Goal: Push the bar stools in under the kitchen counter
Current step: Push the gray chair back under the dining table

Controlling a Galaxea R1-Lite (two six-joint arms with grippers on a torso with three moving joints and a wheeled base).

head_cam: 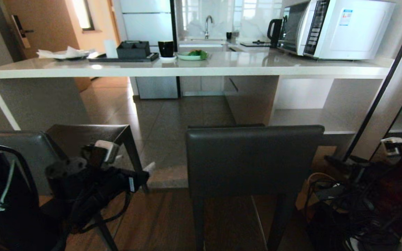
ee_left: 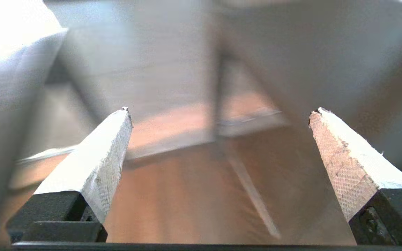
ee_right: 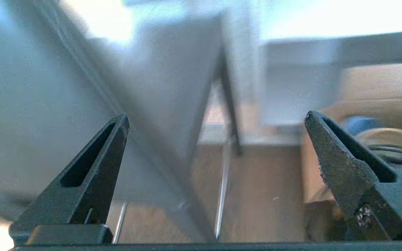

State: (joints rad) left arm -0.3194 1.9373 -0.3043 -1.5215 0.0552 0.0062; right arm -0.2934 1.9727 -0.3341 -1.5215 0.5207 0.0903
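Your left gripper (ee_left: pixel 218 115): fingers spread wide, nothing held, low beside left stool (head_cam: pixel 82 139). Your right gripper (ee_right: pixel 216 116): fingers also wide apart, empty, low at right near cable tangle (head_cam: pixel 358 205). Right stool (head_cam: pixel 253 160) stands centre. Both stools sit short of counter (head_cam: pixel 187 68), not tucked under.

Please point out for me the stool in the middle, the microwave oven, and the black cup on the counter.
middle bar stool (head_cam: pixel 255 160), head view, middle of its dark backrest.
microwave oven (head_cam: pixel 358 29), head view, its white side panel.
black cup (head_cam: pixel 166 48), head view, middle of its side.
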